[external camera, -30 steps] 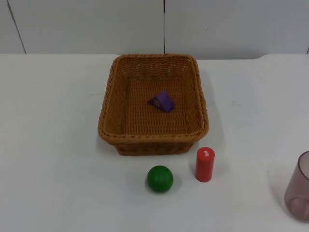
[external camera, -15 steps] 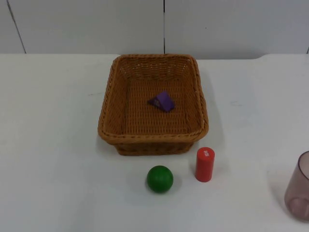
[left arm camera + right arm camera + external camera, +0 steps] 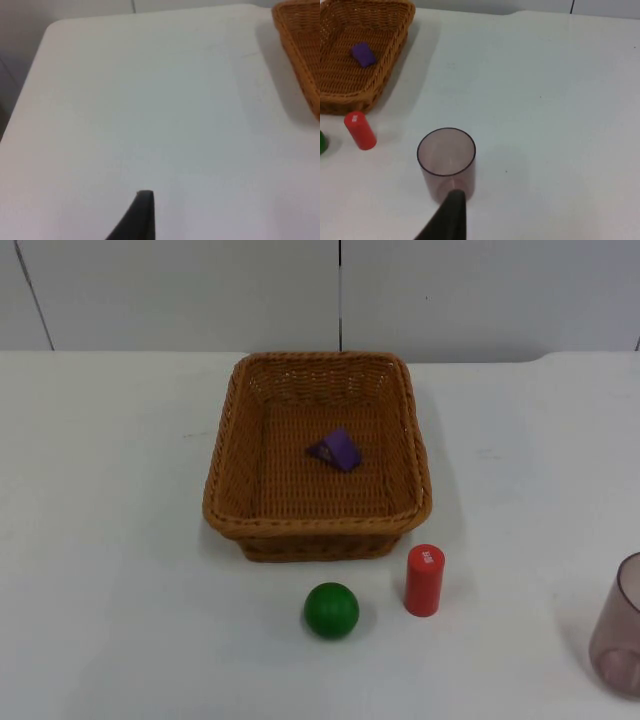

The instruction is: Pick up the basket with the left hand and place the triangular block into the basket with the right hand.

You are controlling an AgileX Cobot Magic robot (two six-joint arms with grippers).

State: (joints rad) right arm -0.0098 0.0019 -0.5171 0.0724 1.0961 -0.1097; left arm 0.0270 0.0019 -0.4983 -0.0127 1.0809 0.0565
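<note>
One purple triangular block (image 3: 336,450) lying inside the one wicker basket (image 3: 225,430), on its woven floor near the middle. Basket resting flat on the white counter (image 3: 120,540), touched by no tool. Just in front of it: one green ball (image 3: 331,609) and one upright red cylinder (image 3: 424,580), side by side but apart. One translucent cup (image 3: 446,162) upright, well off to the right. Left tool (image 3: 142,212) above bare counter beside the basket; right tool (image 3: 451,212) over the cup; both empty, whether open or closed impossible to tell.
</note>
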